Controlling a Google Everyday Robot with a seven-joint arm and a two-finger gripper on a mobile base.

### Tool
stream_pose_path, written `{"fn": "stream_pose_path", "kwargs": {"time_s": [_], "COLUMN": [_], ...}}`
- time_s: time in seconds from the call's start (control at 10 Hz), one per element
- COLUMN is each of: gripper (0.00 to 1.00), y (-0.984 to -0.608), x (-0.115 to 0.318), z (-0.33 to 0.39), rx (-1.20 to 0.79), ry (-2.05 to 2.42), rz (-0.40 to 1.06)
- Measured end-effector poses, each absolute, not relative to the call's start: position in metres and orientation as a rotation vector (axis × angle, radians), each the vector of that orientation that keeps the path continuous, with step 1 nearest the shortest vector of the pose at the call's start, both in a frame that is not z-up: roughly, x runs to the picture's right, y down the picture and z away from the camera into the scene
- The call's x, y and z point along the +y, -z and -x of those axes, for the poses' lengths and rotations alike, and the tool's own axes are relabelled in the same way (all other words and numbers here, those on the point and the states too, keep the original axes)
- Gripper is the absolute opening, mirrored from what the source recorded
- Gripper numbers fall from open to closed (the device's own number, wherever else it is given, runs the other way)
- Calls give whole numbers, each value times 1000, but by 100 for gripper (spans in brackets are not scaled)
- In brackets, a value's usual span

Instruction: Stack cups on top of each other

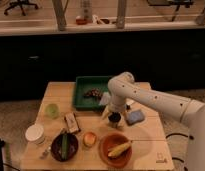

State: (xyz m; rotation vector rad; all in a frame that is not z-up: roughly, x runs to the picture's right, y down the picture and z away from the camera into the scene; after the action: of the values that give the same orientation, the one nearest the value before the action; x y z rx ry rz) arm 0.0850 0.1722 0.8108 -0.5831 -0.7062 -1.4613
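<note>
The small dark metal cup (114,118) stands on the wooden table (146,130) near its middle. My gripper (114,111) is directly above it, at its rim, at the end of the white arm (151,100) that reaches in from the right. The pale green translucent cup (52,110) stands upright near the table's left edge, well apart from the gripper.
A green tray (86,86) with dark items lies at the back. A blue sponge (135,117) lies right of the metal cup. A red-orange bowl with a banana (116,149), a dark bowl (64,146), an orange fruit (89,138), a white cup (35,133) and a small box (71,122) stand in front.
</note>
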Motion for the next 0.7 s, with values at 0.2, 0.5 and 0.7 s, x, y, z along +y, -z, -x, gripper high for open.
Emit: {"fn": "stream_pose_path", "kwargs": {"time_s": [0.2, 0.5, 0.7], "gripper": [45, 16, 0], "y": [-810, -812, -810], "x": [175, 173, 170], "z": [-87, -87, -87], "rx": [-710, -710, -705], "ry": [1454, 1440, 1437], "rz": [583, 570, 560]}}
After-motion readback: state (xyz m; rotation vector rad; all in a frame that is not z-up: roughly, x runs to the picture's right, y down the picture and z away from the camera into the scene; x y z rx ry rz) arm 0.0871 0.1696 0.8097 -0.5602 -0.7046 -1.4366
